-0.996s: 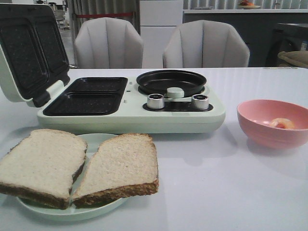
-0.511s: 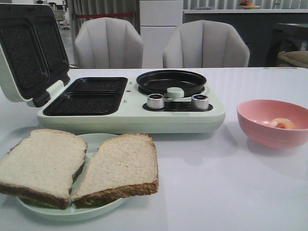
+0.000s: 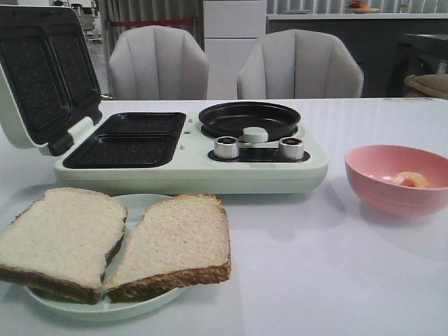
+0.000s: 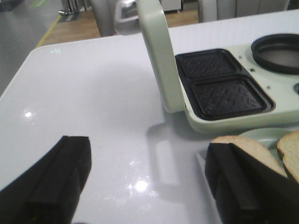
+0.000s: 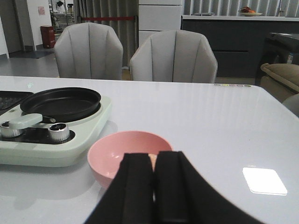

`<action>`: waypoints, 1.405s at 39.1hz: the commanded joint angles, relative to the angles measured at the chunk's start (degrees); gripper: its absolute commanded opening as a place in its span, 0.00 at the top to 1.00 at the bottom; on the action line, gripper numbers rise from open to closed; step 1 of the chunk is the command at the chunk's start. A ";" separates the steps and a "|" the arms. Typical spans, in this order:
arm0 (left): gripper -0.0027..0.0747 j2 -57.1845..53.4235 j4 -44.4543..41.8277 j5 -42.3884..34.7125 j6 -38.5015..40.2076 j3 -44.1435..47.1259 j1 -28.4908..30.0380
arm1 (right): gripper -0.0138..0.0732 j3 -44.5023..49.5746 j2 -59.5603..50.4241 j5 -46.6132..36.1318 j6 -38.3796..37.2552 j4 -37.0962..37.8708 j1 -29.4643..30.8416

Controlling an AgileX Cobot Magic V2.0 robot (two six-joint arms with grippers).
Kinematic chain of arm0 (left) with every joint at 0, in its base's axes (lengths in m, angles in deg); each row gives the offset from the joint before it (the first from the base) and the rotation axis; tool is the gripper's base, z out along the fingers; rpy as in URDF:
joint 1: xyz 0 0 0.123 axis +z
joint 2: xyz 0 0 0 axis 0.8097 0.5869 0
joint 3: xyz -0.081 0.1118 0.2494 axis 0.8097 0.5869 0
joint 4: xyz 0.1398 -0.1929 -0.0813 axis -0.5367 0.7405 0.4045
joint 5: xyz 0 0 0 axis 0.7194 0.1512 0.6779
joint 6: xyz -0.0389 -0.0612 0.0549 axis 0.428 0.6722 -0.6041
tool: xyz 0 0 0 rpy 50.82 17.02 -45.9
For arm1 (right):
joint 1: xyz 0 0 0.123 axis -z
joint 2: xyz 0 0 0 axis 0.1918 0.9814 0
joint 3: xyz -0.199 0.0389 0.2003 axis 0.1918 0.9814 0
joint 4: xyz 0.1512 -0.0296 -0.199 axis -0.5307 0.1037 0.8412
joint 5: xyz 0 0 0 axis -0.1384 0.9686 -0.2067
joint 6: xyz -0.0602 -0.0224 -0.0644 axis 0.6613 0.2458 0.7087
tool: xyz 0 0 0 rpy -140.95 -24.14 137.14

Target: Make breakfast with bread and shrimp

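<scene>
Glossy white table [image 3: 336,280], two grey chairs [image 3: 299,64] behind it, bread [image 3: 115,241] on pale green plate [image 3: 136,205] lower left, shrimp [image 3: 410,180] in pink bowl [image 3: 392,199] at right, open breakfast maker [image 3: 189,150] centre, left gripper [image 4: 147,179] spread wide, right gripper [image 5: 155,179] fingers pressed together, empty.

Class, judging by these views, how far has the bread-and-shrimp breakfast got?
Done: only setup; the breakfast maker stands open with bare plates. In hand: nothing; the left gripper is open near the bread, the right gripper shut, empty. Left: both slices remain on their plate, the shrimp in the pink bowl.
</scene>
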State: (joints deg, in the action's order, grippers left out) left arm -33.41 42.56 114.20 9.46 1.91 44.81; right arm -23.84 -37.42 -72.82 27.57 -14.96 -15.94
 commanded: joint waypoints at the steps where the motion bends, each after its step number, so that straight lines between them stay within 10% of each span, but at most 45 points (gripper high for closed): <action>1: 0.23 3.12 -4.39 -3.60 0.00 -2.20 -3.64 | 0.66 -0.96 -1.26 -4.59 0.17 0.73 0.07; 25: 0.23 34.39 -48.96 2.63 0.00 -2.20 -33.86 | 0.66 -0.96 -1.26 -4.59 0.17 0.73 0.07; 55: 0.24 60.44 -66.02 -0.03 12.65 -6.00 -36.80 | 0.66 -0.96 -1.26 -4.59 0.17 0.73 0.07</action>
State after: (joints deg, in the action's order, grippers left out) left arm 26.78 -21.91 114.84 20.97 -2.04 8.43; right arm -23.84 -37.42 -72.82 27.57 -14.96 -15.94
